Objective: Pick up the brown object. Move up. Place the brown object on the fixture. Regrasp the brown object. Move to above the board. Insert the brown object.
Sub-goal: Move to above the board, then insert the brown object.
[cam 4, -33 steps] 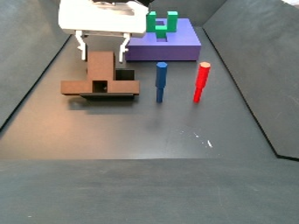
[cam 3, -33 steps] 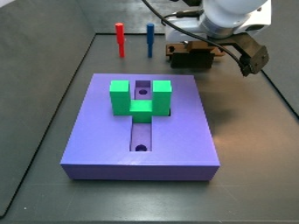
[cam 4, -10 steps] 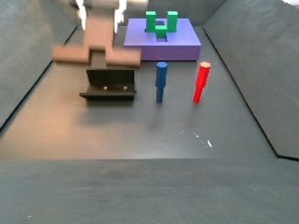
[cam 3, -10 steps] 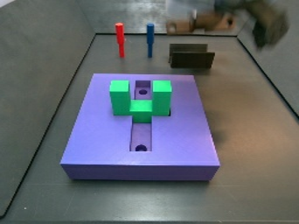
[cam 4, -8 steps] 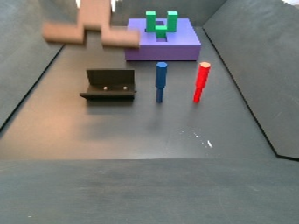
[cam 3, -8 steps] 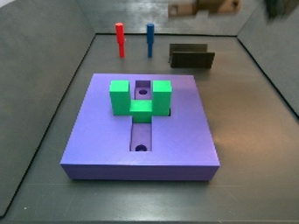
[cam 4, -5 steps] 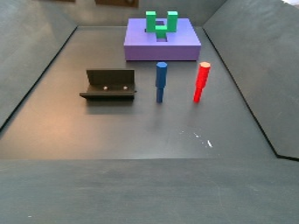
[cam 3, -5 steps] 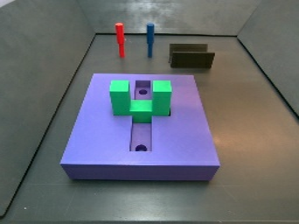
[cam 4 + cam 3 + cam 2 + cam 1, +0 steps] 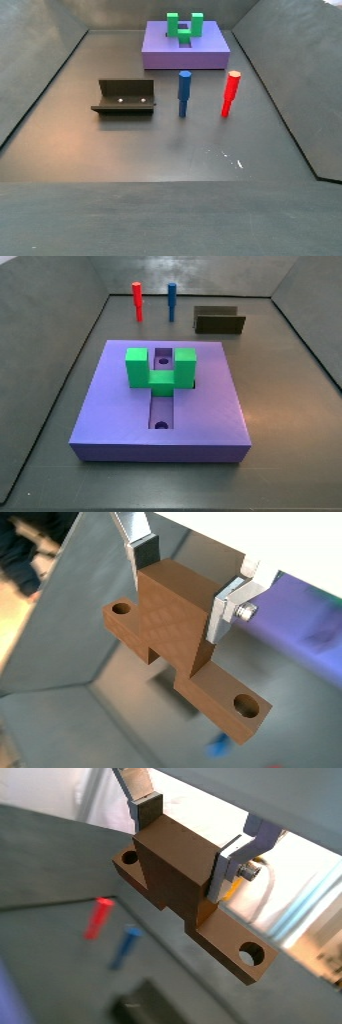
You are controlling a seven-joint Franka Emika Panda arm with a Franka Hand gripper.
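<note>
Jaws of the gripper (image 9: 190,840) clamp the brown object (image 9: 187,898) mid-bar, raised out of both side views. Move-up step looks complete; next comes moving it to above the purple board.

A: Where is the end effector (image 9: 195,850) relative to the brown object (image 9: 187,890)?

B: It appears only in the wrist views, clamped on the brown object's thick middle; both side views leave it out of frame. Its silver fingers (image 9: 235,602) are cut off by the picture edge above the bar.

A: What lies beyond the brown object?

B: A red peg (image 9: 96,918), a blue peg (image 9: 126,946) and the fixture (image 9: 154,1011) appear blurred; the fixture is cropped by the frame edge.
</note>
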